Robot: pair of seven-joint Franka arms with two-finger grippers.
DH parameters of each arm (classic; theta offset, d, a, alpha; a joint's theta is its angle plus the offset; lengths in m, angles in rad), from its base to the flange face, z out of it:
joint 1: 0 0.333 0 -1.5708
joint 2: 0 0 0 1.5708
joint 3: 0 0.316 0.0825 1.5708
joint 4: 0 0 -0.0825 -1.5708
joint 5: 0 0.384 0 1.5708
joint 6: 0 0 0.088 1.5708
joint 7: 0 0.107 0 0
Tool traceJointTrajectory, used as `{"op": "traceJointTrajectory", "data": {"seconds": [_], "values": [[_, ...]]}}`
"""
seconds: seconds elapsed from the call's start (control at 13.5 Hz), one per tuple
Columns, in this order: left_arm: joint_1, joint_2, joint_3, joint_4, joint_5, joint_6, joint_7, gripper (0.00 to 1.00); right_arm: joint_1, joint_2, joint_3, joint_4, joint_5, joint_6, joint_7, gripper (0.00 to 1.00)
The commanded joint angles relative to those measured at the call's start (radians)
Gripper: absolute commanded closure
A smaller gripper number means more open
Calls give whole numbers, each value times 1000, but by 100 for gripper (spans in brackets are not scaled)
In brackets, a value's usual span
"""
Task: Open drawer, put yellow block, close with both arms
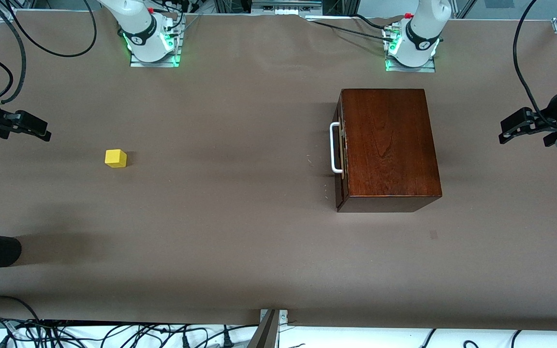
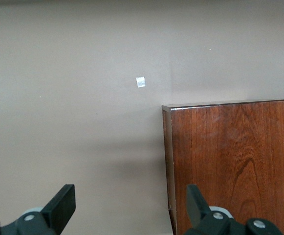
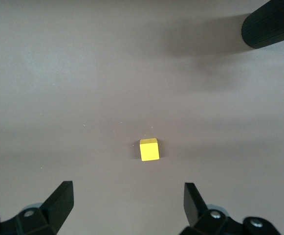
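Fingers of left gripper (image 1: 510,131) and right gripper (image 1: 34,129) are spreading wide and empty, yellow block (image 1: 115,158) sitting well apart from shut drawer (image 1: 340,147), whose thin handle (image 1: 335,147) is risking a slipped grasp.

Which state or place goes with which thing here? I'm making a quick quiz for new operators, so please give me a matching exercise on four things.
Things:
1. yellow block
2. drawer
3. left gripper
4. right gripper

States or places:
A. shut, its white handle facing the right arm's end of the table
B. open, above the table at the right arm's end
C. alone on the table, toward the right arm's end
D. open, up at the left arm's end, beside the wooden box

Pairs: 1-C, 2-A, 3-D, 4-B
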Motion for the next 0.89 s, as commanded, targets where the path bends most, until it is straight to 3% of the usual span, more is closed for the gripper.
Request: {"op": "traceJointTrajectory", "data": {"seconds": [0.0, 0.81], "values": [[-2, 0, 1, 12, 7, -1, 9, 0, -15, 1, 10, 15, 10, -18, -4, 0], [-5, 3, -1, 13, 5, 3, 14, 0, -16, 1, 10, 15, 12, -15, 2, 0]]}}
